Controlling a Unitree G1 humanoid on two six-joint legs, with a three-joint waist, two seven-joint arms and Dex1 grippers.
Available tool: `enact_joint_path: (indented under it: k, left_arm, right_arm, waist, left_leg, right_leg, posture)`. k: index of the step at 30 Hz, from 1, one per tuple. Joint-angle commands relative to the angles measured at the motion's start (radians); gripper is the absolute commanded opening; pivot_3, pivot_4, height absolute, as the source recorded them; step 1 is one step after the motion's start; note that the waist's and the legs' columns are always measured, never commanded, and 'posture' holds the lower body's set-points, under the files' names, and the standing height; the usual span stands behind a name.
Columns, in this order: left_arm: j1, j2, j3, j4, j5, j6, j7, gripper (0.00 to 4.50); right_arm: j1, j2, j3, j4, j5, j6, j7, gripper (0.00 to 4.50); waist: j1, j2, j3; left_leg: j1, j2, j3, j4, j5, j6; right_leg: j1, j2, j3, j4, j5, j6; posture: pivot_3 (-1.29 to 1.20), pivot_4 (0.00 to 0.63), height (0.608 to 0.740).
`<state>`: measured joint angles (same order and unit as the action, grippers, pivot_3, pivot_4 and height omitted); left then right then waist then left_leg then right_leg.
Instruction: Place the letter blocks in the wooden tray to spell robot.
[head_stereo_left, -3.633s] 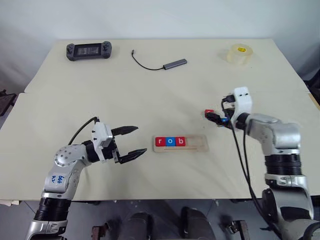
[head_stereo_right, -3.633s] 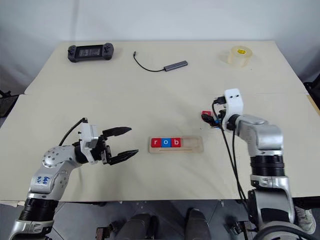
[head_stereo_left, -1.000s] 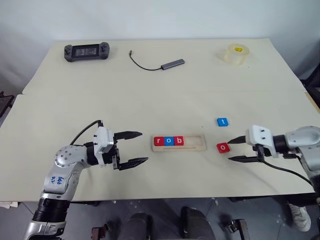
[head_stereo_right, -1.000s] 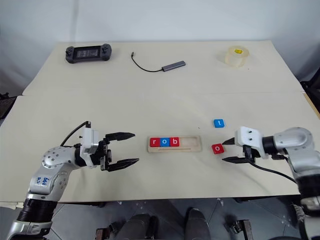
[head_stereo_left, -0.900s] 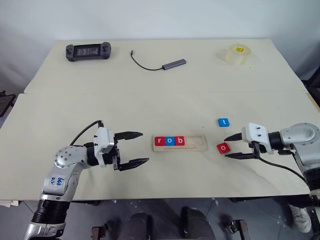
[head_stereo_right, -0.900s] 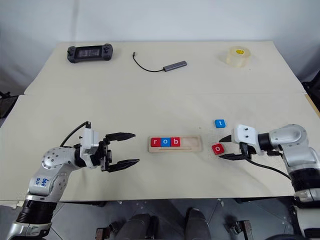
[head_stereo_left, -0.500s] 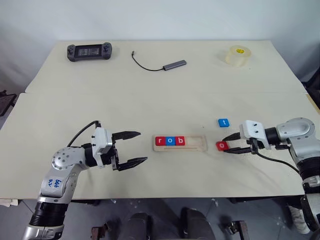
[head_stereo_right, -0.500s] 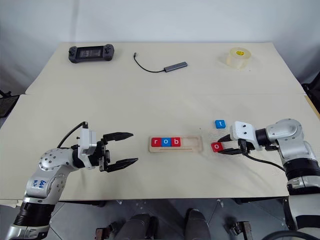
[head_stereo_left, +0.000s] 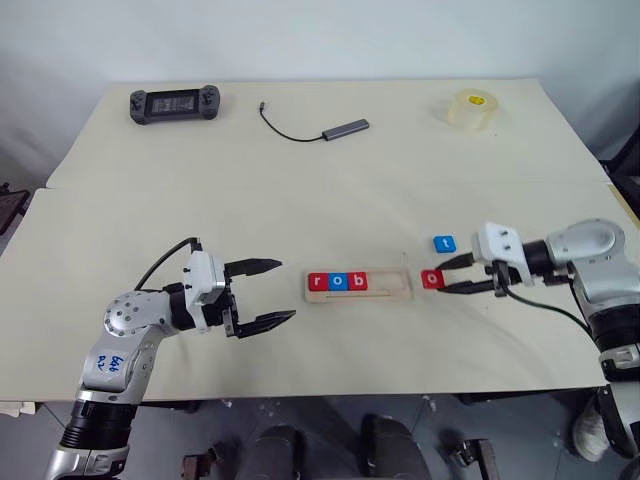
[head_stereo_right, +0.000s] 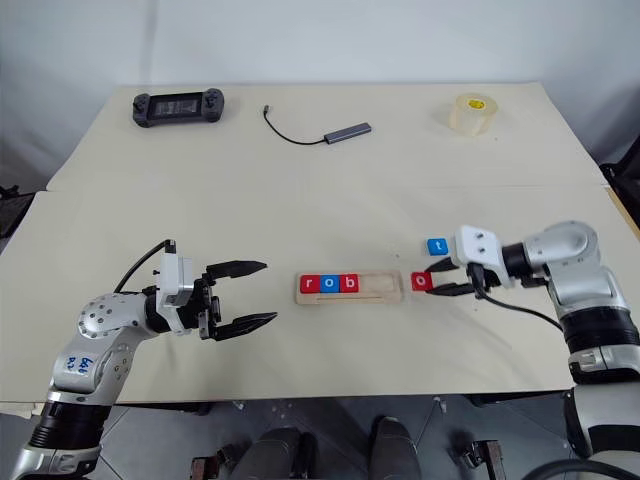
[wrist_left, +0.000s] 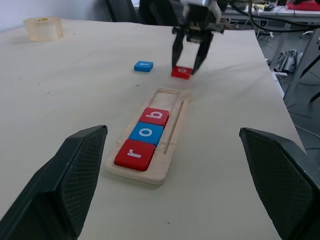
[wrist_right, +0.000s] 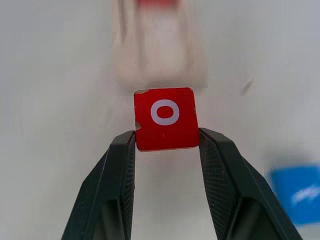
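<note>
The wooden tray (head_stereo_left: 392, 284) lies at mid-table with red r (head_stereo_left: 319, 282), blue o (head_stereo_left: 336, 282) and red b (head_stereo_left: 354, 282) in its left half; its right half is bare. My right gripper (head_stereo_left: 440, 279) is shut on a red o block (wrist_right: 165, 119), held flat just off the tray's right end. A blue t block (head_stereo_left: 445, 243) lies on the table just behind that gripper. Left of the tray my left gripper (head_stereo_left: 286, 290) hovers open, holding nothing. In the left wrist view, the tray (wrist_left: 173, 100) runs away toward the right gripper (wrist_left: 190, 61).
Along the far edge of the table lie a black game controller (head_stereo_left: 176, 102), a grey adapter with a black cable (head_stereo_left: 345, 127) and a roll of clear tape (head_stereo_left: 471, 108). Bare tabletop surrounds the tray on all sides but the right.
My right gripper closed on the red o block and carried it left, up to the tray's right end. The left arm stayed put.
</note>
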<state>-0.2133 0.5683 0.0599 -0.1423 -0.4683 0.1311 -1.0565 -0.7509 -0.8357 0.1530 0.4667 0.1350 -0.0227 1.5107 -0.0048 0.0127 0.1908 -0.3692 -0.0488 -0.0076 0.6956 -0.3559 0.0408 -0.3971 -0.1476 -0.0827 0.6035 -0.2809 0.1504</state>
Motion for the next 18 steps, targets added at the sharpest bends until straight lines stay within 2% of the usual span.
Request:
enact_joint_path:
  k: [1,9,18]
  left_arm:
    - [-0.01,0.0,0.009,-0.011,-0.007,-0.008,0.006,4.5]
    - [0.019,0.0,0.011,-0.049,-0.012,-0.002,0.024,4.5]
    - [0.048,0.008,0.03,-0.078,-0.019,0.006,0.051,4.5]
  right_arm:
    - [-0.024,0.045,0.037,-0.11,0.006,0.118,-0.006,1.46]
    - [-0.016,0.133,0.107,-0.127,-0.053,0.134,-0.077,1.46]
    - [-0.034,0.148,0.112,-0.104,-0.074,0.152,-0.093,1.46]
  waist:
    - [0.002,0.0,0.0]
    - [0.006,0.0,0.0]
    - [0.003,0.0,0.0]
  left_leg:
    - [0.0,0.0,0.0,0.0,0.0,0.0]
    - [-0.003,-0.003,-0.006,0.001,-0.001,0.0]
    - [-0.003,-0.003,-0.006,0.001,-0.001,0.0]
  right_leg:
    - [0.0,0.0,0.0,0.0,0.0,0.0]
    - [0.001,-0.002,-0.004,0.0,0.0,0.0]
    - [0.001,-0.001,-0.005,-0.001,0.0,0.0]
  posture:
    - [0.0,0.15,0.74]
    - [0.0,0.15,0.74]
    - [0.0,0.15,0.74]
